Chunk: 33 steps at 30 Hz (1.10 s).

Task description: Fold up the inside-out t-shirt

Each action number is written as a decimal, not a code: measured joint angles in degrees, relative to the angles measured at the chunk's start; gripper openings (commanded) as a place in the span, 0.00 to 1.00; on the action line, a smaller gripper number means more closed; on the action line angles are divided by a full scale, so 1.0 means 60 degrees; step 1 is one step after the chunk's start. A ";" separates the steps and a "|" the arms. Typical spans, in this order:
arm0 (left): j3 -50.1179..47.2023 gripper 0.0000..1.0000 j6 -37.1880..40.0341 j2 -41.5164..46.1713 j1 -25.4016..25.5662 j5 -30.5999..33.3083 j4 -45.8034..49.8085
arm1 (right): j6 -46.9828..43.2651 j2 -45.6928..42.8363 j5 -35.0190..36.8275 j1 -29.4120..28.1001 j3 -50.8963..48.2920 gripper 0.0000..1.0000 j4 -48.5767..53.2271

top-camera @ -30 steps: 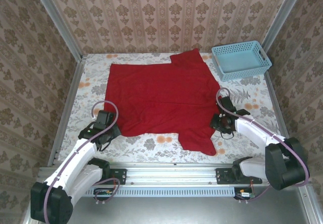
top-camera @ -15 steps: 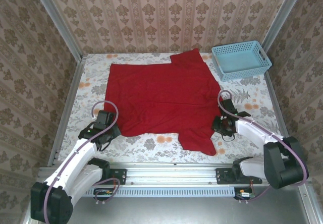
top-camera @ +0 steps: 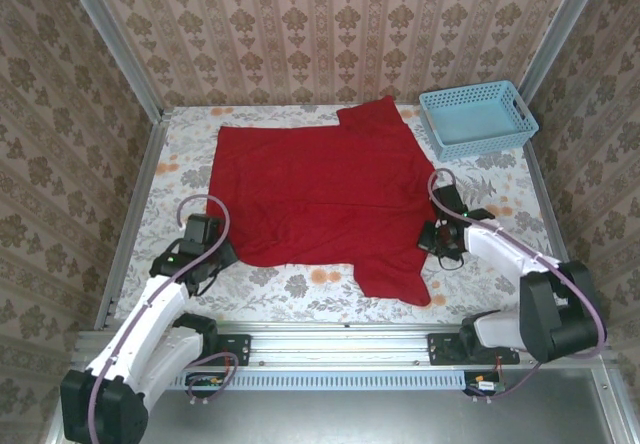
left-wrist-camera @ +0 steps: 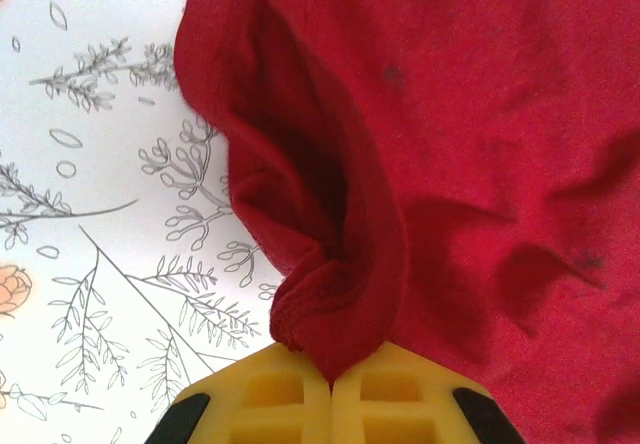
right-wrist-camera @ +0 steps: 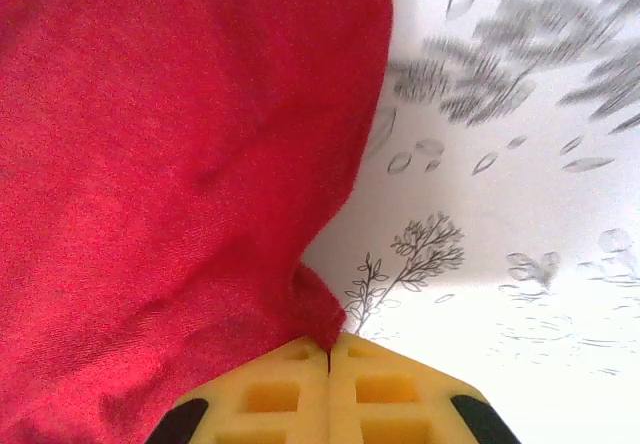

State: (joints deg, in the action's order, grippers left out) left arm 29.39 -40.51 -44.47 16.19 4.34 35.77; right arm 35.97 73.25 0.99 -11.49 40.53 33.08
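Closer, left claw [left-wrist-camera: 331,376] and right claw [right-wrist-camera: 329,344] pinch t-shirt [top-camera: 310,189].

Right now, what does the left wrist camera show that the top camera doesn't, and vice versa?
Left wrist: close up, the left gripper is shut on a bunched edge fold of the red t-shirt. Top: the whole shirt spread out, the right gripper at its right edge, and a light-blue basket at the far right corner. Both: the red shirt lying on the floral table.
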 measured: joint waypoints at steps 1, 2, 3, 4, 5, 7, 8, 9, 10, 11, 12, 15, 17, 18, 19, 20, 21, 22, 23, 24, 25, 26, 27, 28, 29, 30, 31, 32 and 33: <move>0.0080 0.00 0.0073 0.0149 -0.0055 -0.0044 -0.0004 | -0.0098 -0.0262 0.0157 0.0066 0.0284 0.00 0.0259; 0.0215 0.00 0.0164 0.0386 -0.0109 -0.0076 0.0000 | -0.0237 -0.0583 0.0339 0.0157 0.0648 0.00 0.0550; 0.0393 0.00 0.0255 0.0652 -0.0149 -0.0076 0.0000 | -0.0412 -0.0947 0.0572 0.0259 0.1107 0.00 0.0878; 0.0550 0.00 0.0306 0.0889 -0.0153 -0.0040 -0.0011 | -0.0535 -0.1220 0.0769 0.0324 0.1523 0.00 0.1122; 0.0718 0.00 0.0346 0.1198 -0.0149 0.0066 -0.0047 | -0.0725 -0.1501 0.1027 0.0382 0.2036 0.00 0.1381; 0.0903 0.00 0.0372 0.1672 -0.0157 0.0328 -0.0215 | -0.0980 -0.1825 0.1351 0.0437 0.2830 0.00 0.1661; 0.0943 0.00 0.0390 0.1861 -0.0178 0.0444 -0.0361 | -0.1096 -0.1902 0.1461 0.0441 0.3180 0.00 0.1759; 0.0973 0.00 0.0441 0.1909 -0.0229 0.0525 -0.0568 | -0.1228 -0.1891 0.1504 0.0444 0.3479 0.00 0.1818; 0.1005 0.00 0.0474 0.1796 -0.0280 0.0565 -0.0736 | -0.1297 -0.1796 0.1504 0.0444 0.3672 0.00 0.1843; 0.1078 0.00 0.0499 0.1490 -0.0346 0.0576 -0.0925 | -0.1355 -0.1581 0.1501 0.0444 0.3891 0.00 0.1872; 0.1188 0.00 0.0546 0.0969 -0.0419 0.0565 -0.1162 | -0.1428 -0.1246 0.1483 0.0444 0.4135 0.00 0.1887; 0.1537 0.00 0.0674 -0.0929 -0.0608 0.0510 -0.1993 | -0.1530 0.0299 0.1300 0.0448 0.4936 0.00 0.1774; 0.1876 0.00 0.0714 -0.2244 -0.0801 0.0463 -0.2328 | -0.1552 0.1581 0.1169 0.0452 0.5643 0.00 0.1705; 0.2113 0.00 0.0725 -0.2947 -0.0969 0.0412 -0.2452 | -0.1563 0.2419 0.1053 0.0452 0.6116 0.00 0.1628; 0.2350 0.00 0.0725 -0.3519 -0.1118 0.0386 -0.2554 | -0.1581 0.3049 0.1005 0.0452 0.6517 0.05 0.1559; 0.2692 0.00 0.0725 -0.4258 -0.1337 0.0346 -0.2623 | -0.1621 0.3781 0.0962 0.0452 0.7023 0.15 0.1559; 0.3013 0.00 0.0725 -0.4889 -0.1515 0.0295 -0.2685 | -0.1654 0.4546 0.0925 0.0452 0.7599 0.22 0.1523; 0.3351 0.00 0.0725 -0.5504 -0.1683 0.0240 -0.2739 | -0.1708 0.5107 0.0940 0.0452 0.8058 0.28 0.1530; 0.3668 0.00 0.0725 -0.6109 -0.1836 0.0197 -0.2816 | -0.1814 0.5690 0.0962 0.0452 0.8539 0.33 0.1497; 0.3942 0.00 0.0725 -0.6615 -0.1963 0.0113 -0.2830 | -0.1916 0.6087 0.0991 0.0452 0.8837 0.37 0.1479; 0.4160 0.00 0.0725 -0.7020 -0.2062 0.0007 -0.2841 | -0.2007 0.6317 0.1013 0.0452 0.8976 0.40 0.1479; 0.4393 0.00 0.0732 -0.7468 -0.2164 -0.0138 -0.2856 | -0.2113 0.6397 0.1016 0.0452 0.8965 0.42 0.1490; 0.4532 0.00 0.0736 -0.7828 -0.2233 -0.0280 -0.2860 | -0.2215 0.6364 0.1016 0.0452 0.8823 0.45 0.1486; 0.4612 0.00 0.0761 -0.8058 -0.2280 -0.0386 -0.2863 | -0.2280 0.6211 0.0984 0.0455 0.8582 0.46 0.1366; 0.4677 0.00 0.0769 -0.8280 -0.2302 -0.0495 -0.2860 | -0.2335 0.5938 0.0943 0.0463 0.8185 0.47 0.1209; 0.4707 0.00 0.0780 -0.8466 -0.2317 -0.0597 -0.2863 | -0.2393 0.5563 0.0852 0.0477 0.7679 0.48 0.1115; 0.4707 0.00 0.0794 -0.8561 -0.2331 -0.0656 -0.2856 | -0.2433 0.5227 0.0743 0.0503 0.7224 0.49 0.1002; 0.4707 0.00 0.0801 -0.8641 -0.2331 -0.0721 -0.2845 | -0.2433 0.4812 0.0590 0.0557 0.6688 0.49 0.0882; 0.4707 0.00 0.0801 -0.8681 -0.2335 -0.0769 -0.2849 | -0.2433 0.4452 0.0401 0.0652 0.6193 0.49 0.0750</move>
State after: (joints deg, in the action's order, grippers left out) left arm 57.63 -35.70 -96.55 2.17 -0.27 18.68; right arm 21.37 99.96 3.40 -7.57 77.69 37.58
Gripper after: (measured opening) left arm 0.054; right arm 0.486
